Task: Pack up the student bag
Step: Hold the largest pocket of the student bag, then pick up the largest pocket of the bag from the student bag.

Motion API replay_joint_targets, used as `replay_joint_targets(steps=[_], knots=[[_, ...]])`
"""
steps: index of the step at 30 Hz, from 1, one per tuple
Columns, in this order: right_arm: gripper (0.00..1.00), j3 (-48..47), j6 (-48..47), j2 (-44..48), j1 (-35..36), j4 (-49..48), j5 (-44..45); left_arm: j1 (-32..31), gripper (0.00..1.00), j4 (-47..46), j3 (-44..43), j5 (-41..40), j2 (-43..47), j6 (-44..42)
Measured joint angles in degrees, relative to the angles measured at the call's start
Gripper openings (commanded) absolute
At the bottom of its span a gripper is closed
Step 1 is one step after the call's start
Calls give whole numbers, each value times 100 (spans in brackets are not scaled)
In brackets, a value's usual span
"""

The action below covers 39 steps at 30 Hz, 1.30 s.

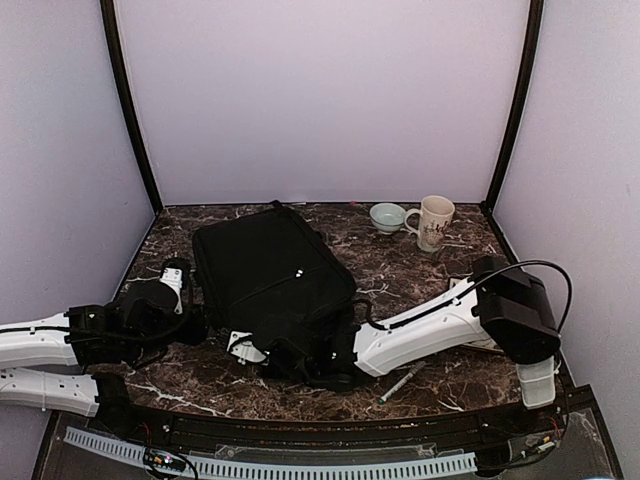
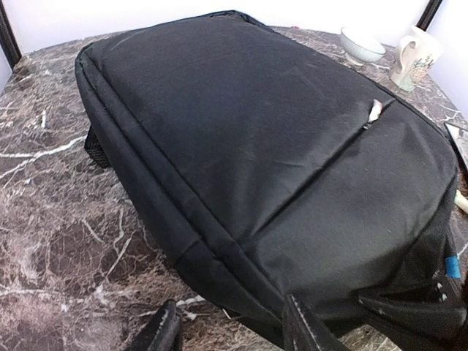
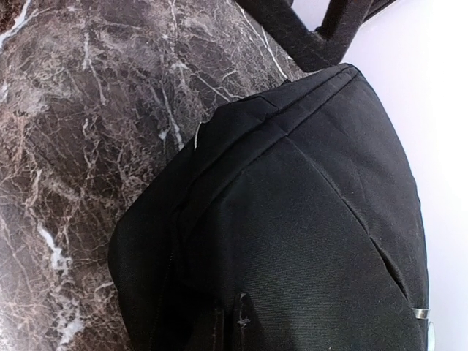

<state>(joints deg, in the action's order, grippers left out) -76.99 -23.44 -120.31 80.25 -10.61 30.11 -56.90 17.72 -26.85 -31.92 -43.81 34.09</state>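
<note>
table (image 1: 410,275) of dark marble, walled at left, back and right. at left: left gripper (image 2: 235,325), low against the left flank of student bag (image 1: 265,275). stands half spread, one finger on the marble just beside the seam, the other over the fabric; no pinch visible. in the middle: student bag, flat, apparently closed. runs far to near, drifting slightly right toward the near end. at that near end: right gripper (image 3: 230,325), pressed together on the black fabric; cannot tell if on a fold or a zipper pull. probably the arm to open, the left to steady. further right: pen (image 1: 403,383) near the front edge, bowl (image 1: 387,216) and mug (image 1: 433,222) at the far corner, well apart from the bag, with open marble between.
</note>
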Motion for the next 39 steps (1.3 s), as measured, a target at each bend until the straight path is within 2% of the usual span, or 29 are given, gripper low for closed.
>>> replay_joint_targets(steps=[6,12,19,27,29,39], knots=[[0,0,-72,245,-520,-7,-708,0,46,-601,111,129,42,-328],[0,26,-4,667,-1034,-17,-1283,0,45,-1504,765,144,184,-739],[0,256,83,857,-1141,-136,-1497,87,43,-2371,999,317,-297,-999],[0,535,229,857,-1244,-415,-1742,1097,38,-3598,1119,1788,-1139,-1403],[0,612,289,863,-1283,-476,-1840,1202,35,-3816,1178,2033,-1239,-1491],[0,835,675,1025,-1523,-605,-2398,1547,33,-4841,1440,2833,-1755,-1733]])
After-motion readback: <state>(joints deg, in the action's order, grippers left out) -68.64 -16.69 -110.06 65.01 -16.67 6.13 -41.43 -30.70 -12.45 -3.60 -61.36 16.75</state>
